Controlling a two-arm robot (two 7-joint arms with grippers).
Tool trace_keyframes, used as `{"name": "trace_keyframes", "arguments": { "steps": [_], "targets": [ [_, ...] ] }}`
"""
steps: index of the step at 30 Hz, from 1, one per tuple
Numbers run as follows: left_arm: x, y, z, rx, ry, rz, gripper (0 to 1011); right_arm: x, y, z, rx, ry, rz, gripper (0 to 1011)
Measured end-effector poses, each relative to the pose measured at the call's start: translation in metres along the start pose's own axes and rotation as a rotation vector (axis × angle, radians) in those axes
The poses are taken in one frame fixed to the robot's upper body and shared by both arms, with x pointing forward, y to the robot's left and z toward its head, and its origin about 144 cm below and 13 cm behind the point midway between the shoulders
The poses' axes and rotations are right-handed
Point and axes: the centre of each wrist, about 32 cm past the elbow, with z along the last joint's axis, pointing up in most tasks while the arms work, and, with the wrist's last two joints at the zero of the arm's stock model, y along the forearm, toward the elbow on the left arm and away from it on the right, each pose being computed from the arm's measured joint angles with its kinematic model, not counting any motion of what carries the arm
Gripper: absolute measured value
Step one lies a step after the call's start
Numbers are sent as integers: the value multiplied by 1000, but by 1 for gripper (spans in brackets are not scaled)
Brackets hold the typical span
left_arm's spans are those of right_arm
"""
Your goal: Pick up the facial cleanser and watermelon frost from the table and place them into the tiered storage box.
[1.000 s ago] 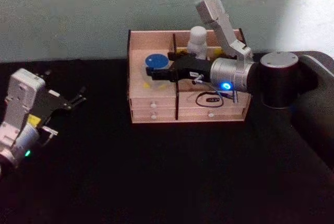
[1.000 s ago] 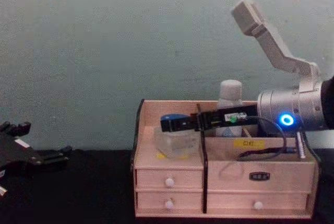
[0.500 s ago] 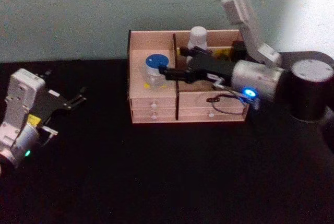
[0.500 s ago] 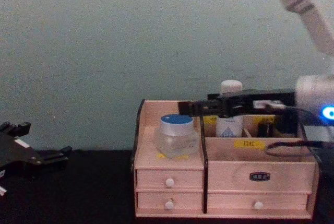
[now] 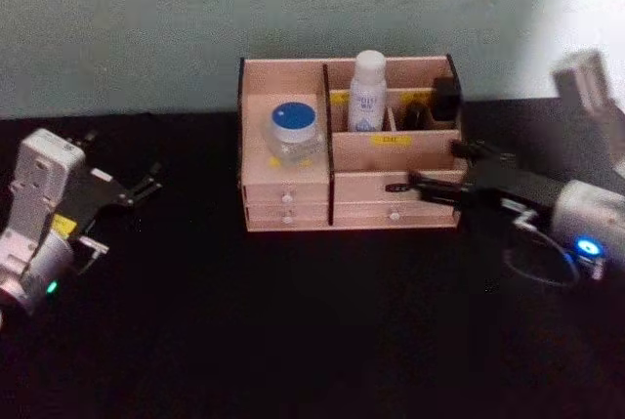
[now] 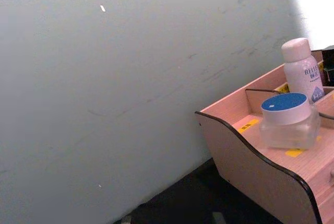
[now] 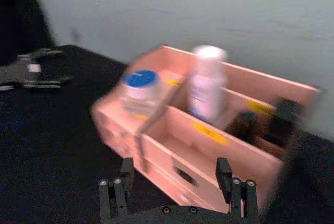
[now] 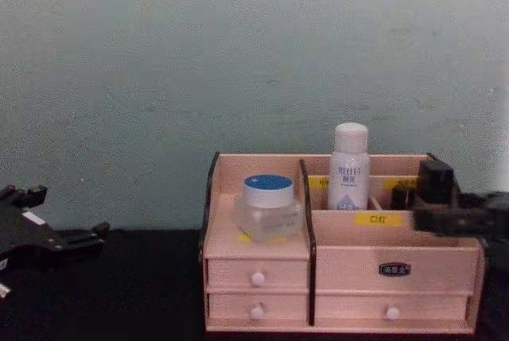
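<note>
Beside the pale wood tiered storage box, whose top compartments hold the squat blue-lidded watermelon frost jar and tall white facial cleanser bottle, the right gripper hangs wide and empty, best pulled straight clear; left gripper idles apart, its fingers open.

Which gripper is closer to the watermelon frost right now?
The right. The right gripper sits open by the tiered storage box's right front, across from the watermelon frost. The left gripper is parked far left above the table.
</note>
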Motion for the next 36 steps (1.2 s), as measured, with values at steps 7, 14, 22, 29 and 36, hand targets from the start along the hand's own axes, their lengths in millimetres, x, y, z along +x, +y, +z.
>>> {"name": "trace_keyframes", "arguments": {
  "steps": [7, 14, 22, 29, 36],
  "targets": [
    [0, 0, 0, 0, 0, 0, 1001, -1, -40, -17, 56, 19, -278, 1003],
    [0, 0, 0, 0, 0, 0, 1001, -1, -51, -26, 57, 4, -487, 1002],
    [0, 0, 0, 0, 0, 0, 1001, -4, -32, -43, -36, -38, -580, 1002],
    [0, 0, 0, 0, 0, 0, 1001, -5, -19, -55, -89, -41, -583, 1003],
    [0, 0, 0, 0, 0, 0, 1002, -5, -16, -59, -103, -44, -585, 1003]
  ]
}}
